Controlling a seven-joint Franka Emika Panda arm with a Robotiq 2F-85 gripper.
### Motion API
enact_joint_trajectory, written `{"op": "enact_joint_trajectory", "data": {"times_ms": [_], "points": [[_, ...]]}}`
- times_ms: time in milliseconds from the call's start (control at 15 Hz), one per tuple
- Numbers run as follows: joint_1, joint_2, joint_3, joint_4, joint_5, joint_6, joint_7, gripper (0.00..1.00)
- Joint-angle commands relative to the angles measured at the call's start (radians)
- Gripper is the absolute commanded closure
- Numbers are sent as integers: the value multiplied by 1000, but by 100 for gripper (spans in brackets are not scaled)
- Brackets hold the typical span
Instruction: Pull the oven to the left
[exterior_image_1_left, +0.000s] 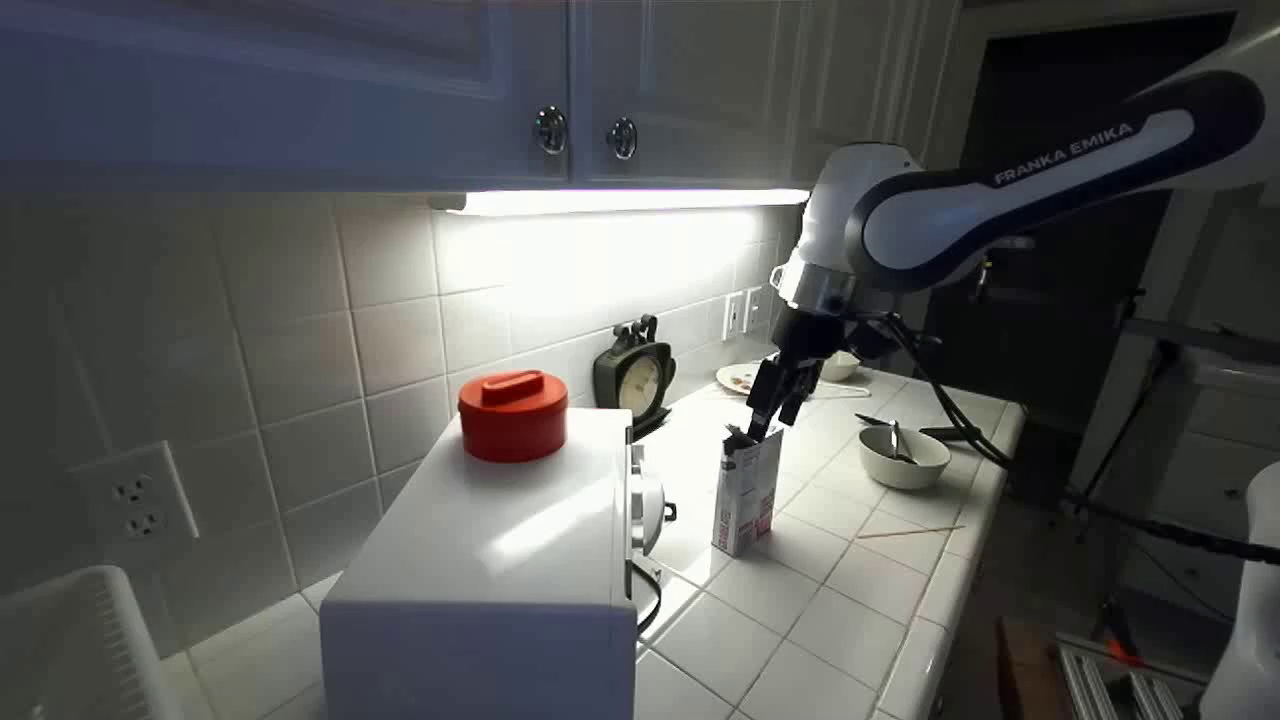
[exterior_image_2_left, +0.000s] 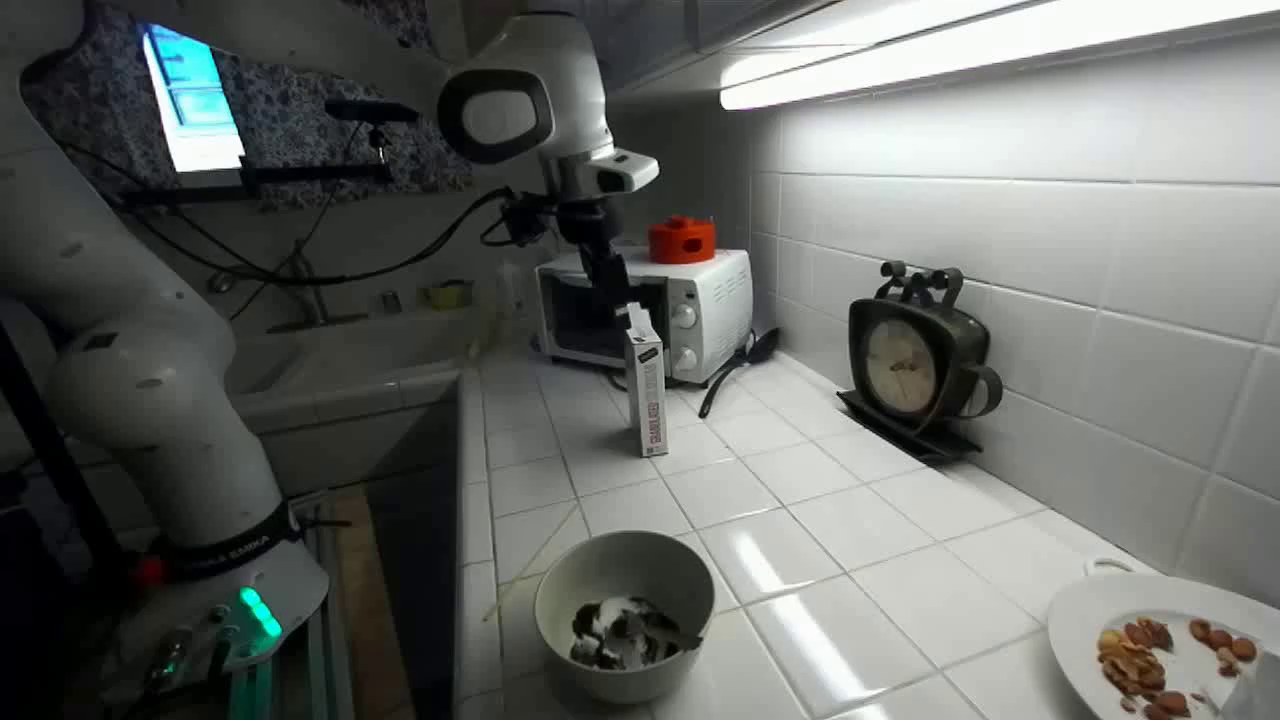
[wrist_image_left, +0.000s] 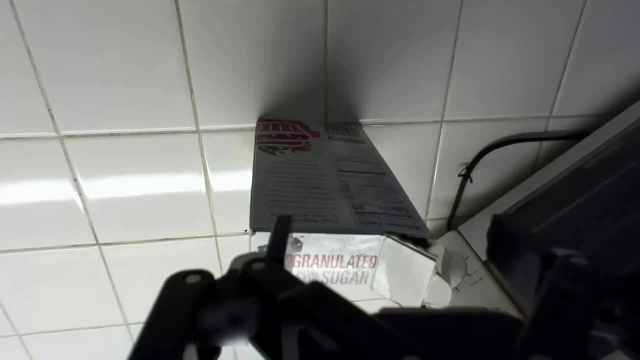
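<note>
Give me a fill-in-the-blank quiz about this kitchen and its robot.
1. The pot on top of the oven is coloured ____.
2. On the box, the red word above SUGAR is ____.
3. Scattered on the white plate are ____.
4. The robot arm carries the words FRANKA ____.

Missing words: red; GRANULATED; nuts; EMIKA.

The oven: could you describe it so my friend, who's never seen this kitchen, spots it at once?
Find the white tiled counter along the wall. On it, facing a sugar carton, stands the oven, a flat-topped white box bearing a round red pot. Unlike the slim carton, it is the counter's biggest item, with a dark front window and white knobs.
</note>
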Motion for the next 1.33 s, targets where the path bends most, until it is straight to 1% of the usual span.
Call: {"op": "enact_joint_trajectory", "data": {"times_ms": [0,200,267,333,400,600,800,933,1000,1067,1267], "points": [[-10,1,9,2,4,-3,-3,0],[-10,1,9,2,4,-3,-3,0],[-21,-2,21,13,-39,-45,18,0],[-40,-19,49,18,-132,-90,57,0],[-54,-42,70,21,-196,-157,99,0],[-63,-98,125,43,-344,-340,169,0],[-38,-114,182,113,-444,-548,165,0],[-22,-98,214,150,-510,-634,150,0],[0,-86,197,146,-469,-617,115,0],[20,-87,172,121,-409,-539,101,0],[42,-63,127,47,-307,-367,81,0]]}}
